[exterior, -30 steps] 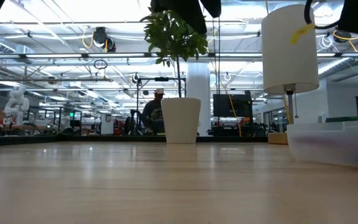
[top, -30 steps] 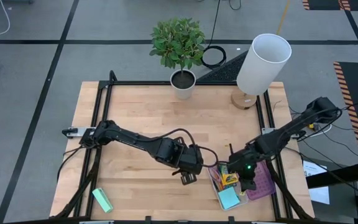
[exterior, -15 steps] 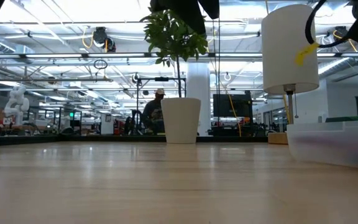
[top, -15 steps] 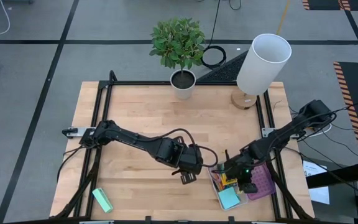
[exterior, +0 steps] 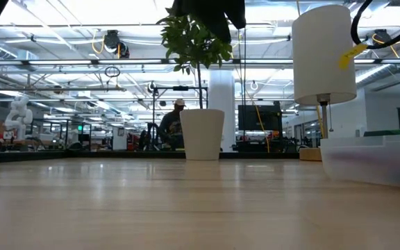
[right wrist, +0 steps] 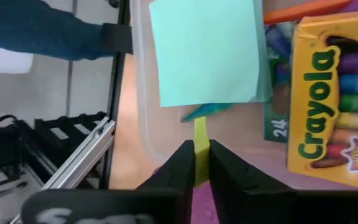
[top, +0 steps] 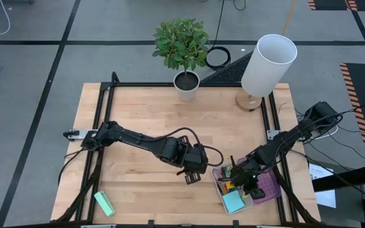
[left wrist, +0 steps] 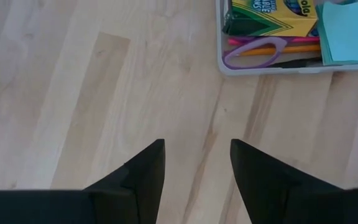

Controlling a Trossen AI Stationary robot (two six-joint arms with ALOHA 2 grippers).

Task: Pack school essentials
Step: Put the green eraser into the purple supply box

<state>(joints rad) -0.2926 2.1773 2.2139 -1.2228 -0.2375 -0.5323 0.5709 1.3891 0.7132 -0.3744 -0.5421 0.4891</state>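
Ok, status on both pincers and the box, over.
Right pincer shut on yellow piece, over clear box. Left pincer open, empty, beside box. Crayons, sticky pad, scissors already in. Nothing blocking.

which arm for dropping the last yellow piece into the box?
Right. The right gripper is shut on the yellow piece and sits over the clear box. The left gripper is open, empty, over bare table beside the box.
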